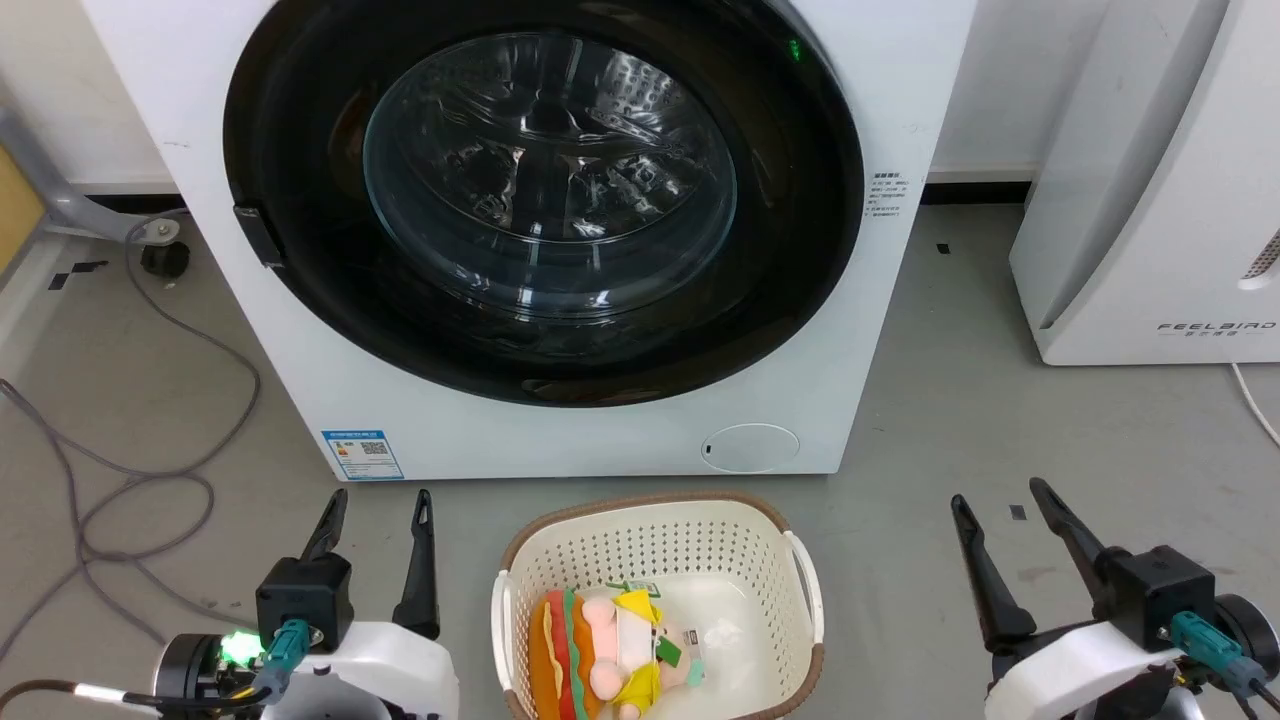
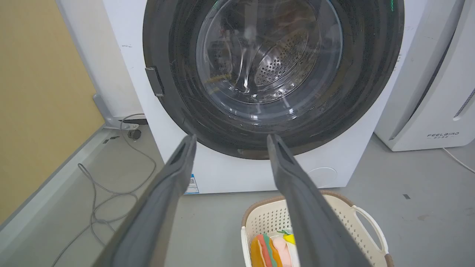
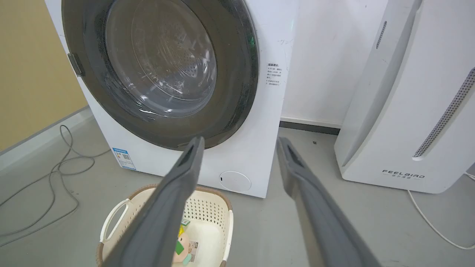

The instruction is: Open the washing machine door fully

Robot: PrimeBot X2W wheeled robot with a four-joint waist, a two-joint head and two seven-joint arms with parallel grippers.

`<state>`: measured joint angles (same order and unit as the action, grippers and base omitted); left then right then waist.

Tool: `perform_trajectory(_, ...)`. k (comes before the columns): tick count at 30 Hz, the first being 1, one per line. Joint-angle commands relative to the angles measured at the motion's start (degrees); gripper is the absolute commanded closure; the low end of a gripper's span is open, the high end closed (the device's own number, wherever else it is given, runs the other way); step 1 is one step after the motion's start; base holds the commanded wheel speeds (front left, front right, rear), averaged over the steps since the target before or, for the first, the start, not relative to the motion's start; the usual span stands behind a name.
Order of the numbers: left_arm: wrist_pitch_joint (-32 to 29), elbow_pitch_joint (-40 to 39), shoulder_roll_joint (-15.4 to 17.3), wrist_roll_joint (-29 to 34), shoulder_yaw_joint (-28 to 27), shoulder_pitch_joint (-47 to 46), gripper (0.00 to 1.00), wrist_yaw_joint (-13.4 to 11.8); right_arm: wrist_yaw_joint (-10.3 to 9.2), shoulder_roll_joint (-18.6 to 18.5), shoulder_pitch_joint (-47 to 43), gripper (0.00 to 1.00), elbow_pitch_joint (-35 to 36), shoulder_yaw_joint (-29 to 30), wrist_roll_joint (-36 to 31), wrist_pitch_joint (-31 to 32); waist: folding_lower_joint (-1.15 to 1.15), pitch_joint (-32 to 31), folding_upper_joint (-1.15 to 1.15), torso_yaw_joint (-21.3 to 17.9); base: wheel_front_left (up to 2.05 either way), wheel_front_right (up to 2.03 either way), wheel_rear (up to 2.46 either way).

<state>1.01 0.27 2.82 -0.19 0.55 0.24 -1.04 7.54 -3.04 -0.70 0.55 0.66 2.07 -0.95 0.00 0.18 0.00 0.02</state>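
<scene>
The washing machine point(image 1: 900, 80) point(image 2: 122, 55) point(image 3: 271, 111), a white front-loader, stands straight ahead. Its door point(image 1: 800, 260) point(image 2: 371, 74) point(image 3: 237, 92), a glossy black disc with a clear glass bowl, lies flat against the front, closed. A small dark handle tab point(image 1: 258, 236) point(image 2: 154, 81) point(image 3: 76, 65) sits on the door's left rim. My left gripper point(image 1: 380, 498) point(image 2: 231, 138) hangs open low at the left, well short of the machine. My right gripper point(image 1: 1000, 492) point(image 3: 240, 140) is open at the lower right, nothing between its fingers.
A cream laundry basket point(image 1: 800, 570) point(image 2: 356, 211) point(image 3: 222, 215) holding a plush toy point(image 1: 600, 640) stands on the floor between my grippers, before the machine. A white FEELBIRD appliance point(image 1: 1150, 200) stands to the right. Grey cables point(image 1: 130, 480) trail over the floor at the left.
</scene>
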Motion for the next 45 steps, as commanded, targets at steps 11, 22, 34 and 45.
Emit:
perform_trajectory(11, 1.77, -0.50, 0.02, -0.39, 0.53, -0.46, 0.00, -1.38, -0.01, 0.04, -0.01, 0.00, 1.13, 0.58, 3.63, -1.88, 0.00, 0.07, 0.00, 0.09, 0.00, 0.00, 0.00)
perform_trajectory(22, 3.08, -0.67, 0.02, -0.58, 0.99, -0.48, 0.00, -2.38, -0.01, 0.05, -0.08, 1.00, 1.61, 1.28, 8.06, -3.18, 0.00, 0.09, 0.00, 0.27, 0.00, 0.00, 0.00)
perform_trajectory(34, 4.52, -0.86, 0.03, -0.76, 1.47, -0.51, 0.00, -3.35, -0.02, 0.07, -0.01, 1.00, 0.04, 1.33, 28.54, -4.62, 0.00, 0.17, 0.00, 0.40, 0.00, 0.00, 0.00)
perform_trajectory(45, 5.83, -1.08, 0.03, -0.70, 1.66, -0.75, 0.00, -4.02, -0.02, 0.08, 0.32, 1.00, -1.04, 0.70, 52.19, -4.46, 0.00, 0.49, 0.00, 0.69, 0.00, 0.00, 0.00)
